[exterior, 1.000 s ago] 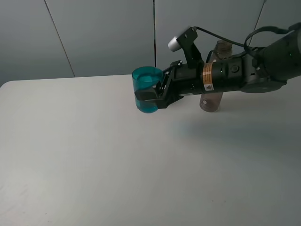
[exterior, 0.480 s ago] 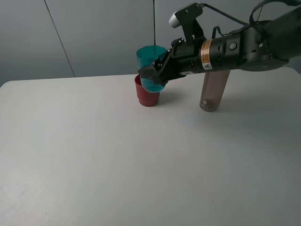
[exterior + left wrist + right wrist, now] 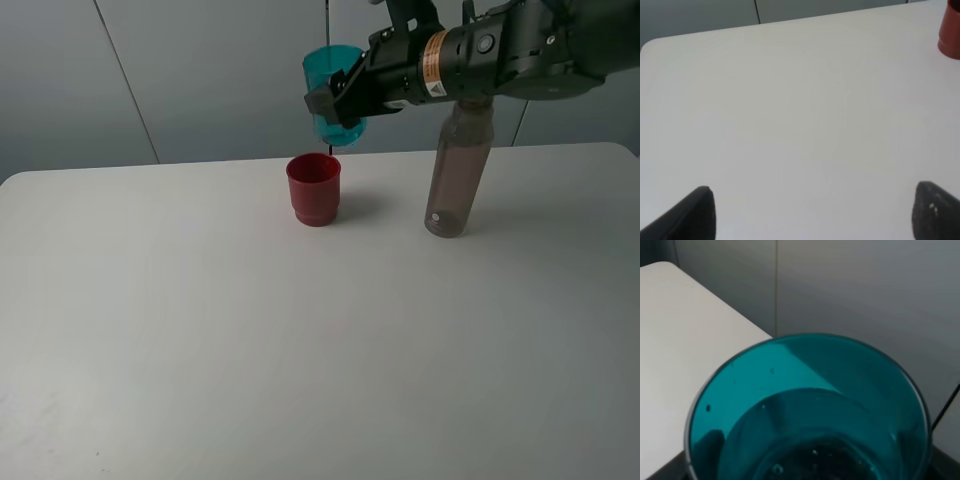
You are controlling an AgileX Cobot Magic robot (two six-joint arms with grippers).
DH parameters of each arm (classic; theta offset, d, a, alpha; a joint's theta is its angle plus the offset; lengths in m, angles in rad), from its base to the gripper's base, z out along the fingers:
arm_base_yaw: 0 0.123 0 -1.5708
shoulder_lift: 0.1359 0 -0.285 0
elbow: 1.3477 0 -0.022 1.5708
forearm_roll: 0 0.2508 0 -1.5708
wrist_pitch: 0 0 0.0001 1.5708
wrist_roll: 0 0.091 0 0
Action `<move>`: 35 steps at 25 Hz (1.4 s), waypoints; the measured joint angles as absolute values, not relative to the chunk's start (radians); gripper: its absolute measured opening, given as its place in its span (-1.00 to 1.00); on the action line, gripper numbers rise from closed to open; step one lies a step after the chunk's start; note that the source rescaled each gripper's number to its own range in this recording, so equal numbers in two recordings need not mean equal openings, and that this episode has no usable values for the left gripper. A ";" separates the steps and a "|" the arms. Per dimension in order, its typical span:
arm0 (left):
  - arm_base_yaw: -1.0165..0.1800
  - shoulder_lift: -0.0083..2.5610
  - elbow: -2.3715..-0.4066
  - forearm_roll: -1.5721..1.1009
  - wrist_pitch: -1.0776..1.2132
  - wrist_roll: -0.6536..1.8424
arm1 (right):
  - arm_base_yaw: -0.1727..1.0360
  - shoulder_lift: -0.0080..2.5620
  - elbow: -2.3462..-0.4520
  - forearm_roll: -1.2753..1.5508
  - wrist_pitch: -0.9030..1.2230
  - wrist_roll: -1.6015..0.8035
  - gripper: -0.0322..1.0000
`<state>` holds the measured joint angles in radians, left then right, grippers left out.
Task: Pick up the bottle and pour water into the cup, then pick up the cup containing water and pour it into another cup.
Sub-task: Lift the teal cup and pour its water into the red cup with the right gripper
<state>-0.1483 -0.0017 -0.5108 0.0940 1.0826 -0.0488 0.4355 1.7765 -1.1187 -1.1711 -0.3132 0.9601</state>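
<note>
Now | right gripper clamps the cup high above another cup | advice: centre lip over that cup, tilt slowly | left gripper spread wide, empty.

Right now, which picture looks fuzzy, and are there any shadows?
Exterior high view: sharp, with soft shadows beside the red cup and the bottle. Left wrist view: the left gripper shows as two blurry dark corners. Right wrist view: the teal cup fills the picture, its rim slightly soft.

The exterior camera overlooks the whole surface from high on the near side. The left wrist camera, low, shares the red cup. The right wrist camera closely faces the teal cup.
</note>
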 joint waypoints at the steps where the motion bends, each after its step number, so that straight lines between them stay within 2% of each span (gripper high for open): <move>1: -0.148 -0.002 -0.511 0.094 1.083 -0.049 | 0.435 1.780 -1.128 -1.176 -0.304 0.960 -0.56; 18: -0.148 -0.002 -0.511 0.094 1.083 -0.047 | 0.437 1.927 -1.293 -1.230 -0.220 0.952 -0.56; 35: -0.148 -0.002 -0.511 0.094 1.083 -0.047 | 0.437 1.976 -1.300 -1.313 -0.173 0.848 -0.56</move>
<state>-0.1483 -0.0017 -0.5108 0.0940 1.0826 -0.0469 0.4371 1.9757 -1.2998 -1.3126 -0.1730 0.8477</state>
